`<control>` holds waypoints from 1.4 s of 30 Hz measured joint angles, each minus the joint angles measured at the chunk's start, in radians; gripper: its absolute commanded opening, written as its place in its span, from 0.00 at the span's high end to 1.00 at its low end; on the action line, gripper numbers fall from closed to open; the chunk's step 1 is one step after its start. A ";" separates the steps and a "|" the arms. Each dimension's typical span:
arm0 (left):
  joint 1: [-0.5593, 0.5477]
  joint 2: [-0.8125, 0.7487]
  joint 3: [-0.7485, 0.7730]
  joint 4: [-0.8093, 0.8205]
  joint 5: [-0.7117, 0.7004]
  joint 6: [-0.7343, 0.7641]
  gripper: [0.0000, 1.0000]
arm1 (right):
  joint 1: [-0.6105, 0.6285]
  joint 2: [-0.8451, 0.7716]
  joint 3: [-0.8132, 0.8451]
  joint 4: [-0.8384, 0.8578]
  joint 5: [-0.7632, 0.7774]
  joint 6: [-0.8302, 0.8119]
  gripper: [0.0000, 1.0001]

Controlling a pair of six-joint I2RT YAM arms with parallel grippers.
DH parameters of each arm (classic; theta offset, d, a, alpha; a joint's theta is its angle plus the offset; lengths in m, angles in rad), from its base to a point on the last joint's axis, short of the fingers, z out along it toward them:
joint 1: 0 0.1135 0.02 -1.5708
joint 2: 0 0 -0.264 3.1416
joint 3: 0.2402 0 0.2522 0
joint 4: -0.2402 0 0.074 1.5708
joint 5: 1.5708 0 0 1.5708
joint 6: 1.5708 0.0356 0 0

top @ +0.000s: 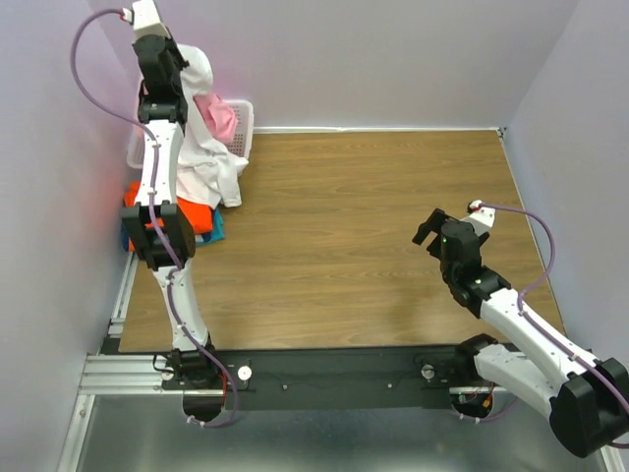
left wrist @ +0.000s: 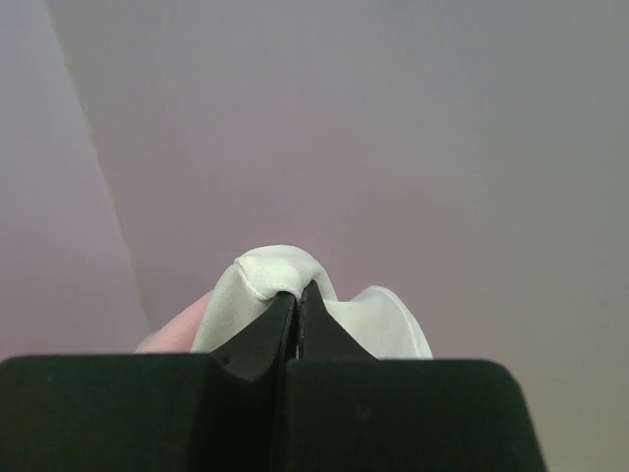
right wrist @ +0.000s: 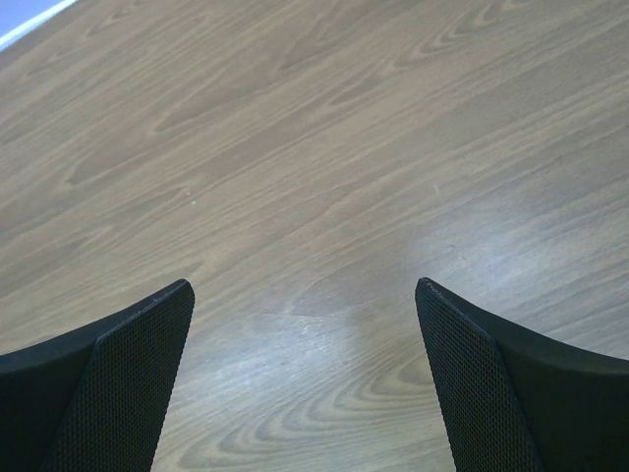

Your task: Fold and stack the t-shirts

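At left, left gripper (left wrist: pixel 298 294) clamps one t-shirt (left wrist: pixel 278 266) (maybe three others (top: pixel 218 117)); right gripper (right wrist: pixel 304 285) apart.

Three cameras watching one table (top: pixel 373 246)
The top camera is looking down from high behind the arm bases (top: pixel 201 369), taking in the whole table. The left wrist camera is peering past the left gripper (left wrist: pixel 298 295) at the wall (left wrist: pixel 393 118), with the white shirt (left wrist: pixel 280 267) close up. The right wrist camera is hovering near the table, sharing that patch with the top view.
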 measured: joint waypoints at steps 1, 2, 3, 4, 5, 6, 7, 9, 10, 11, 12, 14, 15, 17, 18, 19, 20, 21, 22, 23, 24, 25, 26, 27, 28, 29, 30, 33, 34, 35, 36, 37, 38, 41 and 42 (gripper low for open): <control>0.004 0.044 -0.001 0.003 0.000 0.000 0.91 | 0.000 0.007 0.000 0.000 0.003 0.000 0.00; 0.008 0.076 -0.001 0.000 0.000 0.000 0.87 | 0.000 0.011 0.000 0.000 0.005 0.000 0.00; 0.010 0.105 0.000 -0.002 0.000 0.000 0.64 | 0.000 0.013 0.000 0.000 0.008 0.000 0.00; 0.011 0.149 0.000 -0.010 -0.001 0.001 0.45 | 0.000 0.013 0.000 0.000 0.011 0.000 0.00; 0.016 0.187 -0.001 -0.024 -0.002 -0.006 0.29 | 0.000 0.013 0.000 0.000 0.013 -0.001 0.00; 0.018 0.213 -0.004 -0.038 -0.002 -0.002 0.07 | 0.000 0.013 0.000 0.000 0.016 -0.001 0.00; 0.019 0.230 -0.013 -0.049 -0.003 -0.003 0.07 | 0.000 0.013 0.000 0.000 0.018 -0.002 0.00; 0.021 0.248 -0.051 -0.088 -0.011 -0.002 0.06 | 0.000 0.013 0.000 0.000 0.020 -0.004 0.00; 0.023 0.248 -0.064 -0.097 -0.016 -0.001 0.06 | 0.000 0.014 0.000 0.000 0.020 -0.005 0.00; 0.023 0.243 -0.077 -0.103 -0.020 0.000 0.06 | 0.000 0.014 0.001 0.000 0.020 -0.005 0.00; 0.023 0.234 -0.088 -0.108 -0.023 0.000 0.05 | 0.000 0.015 0.001 0.000 0.020 -0.005 0.00; 0.023 0.203 -0.111 -0.123 -0.024 -0.002 0.06 | 0.000 0.017 0.002 0.000 0.019 -0.005 0.00; 0.025 0.180 -0.122 -0.144 -0.023 -0.007 0.05 | 0.000 0.017 0.002 0.000 0.019 -0.005 0.00; 0.027 0.114 -0.158 -0.185 -0.020 -0.020 0.06 | 0.000 0.017 0.002 0.000 0.019 -0.005 0.00; 0.027 0.076 -0.177 -0.206 -0.016 -0.029 0.05 | 0.000 0.016 0.002 0.000 0.019 -0.005 0.00; 0.027 0.041 -0.195 -0.230 -0.011 -0.035 0.05 | 0.000 0.015 0.002 0.000 0.018 -0.004 0.00; 0.027 0.003 -0.218 -0.238 -0.006 -0.046 0.05 | 0.000 0.013 0.002 0.000 0.019 -0.004 0.00; 0.027 -0.034 -0.240 -0.253 0.000 -0.055 0.05 | 0.000 0.010 0.002 0.000 0.016 -0.004 0.00; 0.027 -0.128 -0.317 -0.285 0.013 -0.079 0.05 | 0.000 0.000 0.002 0.000 0.013 -0.003 0.00; 0.027 -0.149 -0.341 -0.284 0.018 -0.089 0.05 | 0.000 -0.003 0.002 0.000 0.012 -0.003 0.00; 0.027 -0.188 -0.422 -0.244 0.027 -0.109 0.05 | 0.000 -0.009 0.002 0.000 0.011 -0.003 0.00; 0.027 -0.225 -0.498 -0.232 0.033 -0.121 0.05 | 0.000 -0.011 0.002 0.000 0.010 -0.003 0.00; 0.027 -0.281 -0.616 -0.237 0.047 -0.140 0.05 | 0.000 -0.018 0.002 -0.001 0.008 -0.001 0.00; 0.027 -0.304 -0.686 -0.234 0.057 -0.153 0.05 | 0.000 -0.024 0.002 0.000 0.007 0.002 0.00; 0.027 -0.323 -0.758 -0.227 0.072 -0.166 0.05 | 0.000 -0.034 0.002 0.000 0.006 0.004 0.00; 0.027 -0.328 -0.797 -0.225 0.082 -0.172 0.05 | 0.000 -0.040 0.002 0.000 0.004 0.005 0.00; 0.027 -0.331 -0.846 -0.225 0.105 -0.184 0.05 | 0.000 -0.044 0.002 0.000 0.004 0.005 0.00; 0.027 -0.329 -0.931 -0.227 0.143 -0.196 0.05 | 0.000 -0.052 0.002 0.000 0.000 0.011 0.00; 0.027 -0.329 -0.940 -0.225 0.156 -0.200 0.05 | 0.000 -0.053 0.002 0.000 -0.003 0.012 0.00; 0.027 -0.329 -0.942 -0.224 0.164 -0.202 0.05 | 0.000 -0.053 0.002 0.000 -0.006 0.012 0.00; 0.027 -0.331 -0.942 -0.219 0.171 -0.204 0.05 | 0.000 -0.054 0.002 0.000 -0.007 0.012 0.00; 0.027 -0.333 -0.942 -0.209 0.174 -0.206 0.05 | 0.000 -0.055 0.002 0.000 -0.009 0.013 0.00; 0.026 -0.335 -0.942 -0.201 0.176 -0.207 0.04 | 0.000 -0.056 0.002 0.000 -0.011 0.013 0.00; 0.027 -0.336 -0.933 -0.186 0.183 -0.207 0.05 | 0.000 -0.062 0.002 0.000 -0.011 0.013 0.00; 0.027 -0.335 -0.927 -0.183 0.186 -0.207 0.05 | 0.000 -0.064 0.002 0.000 -0.011 0.013 0.00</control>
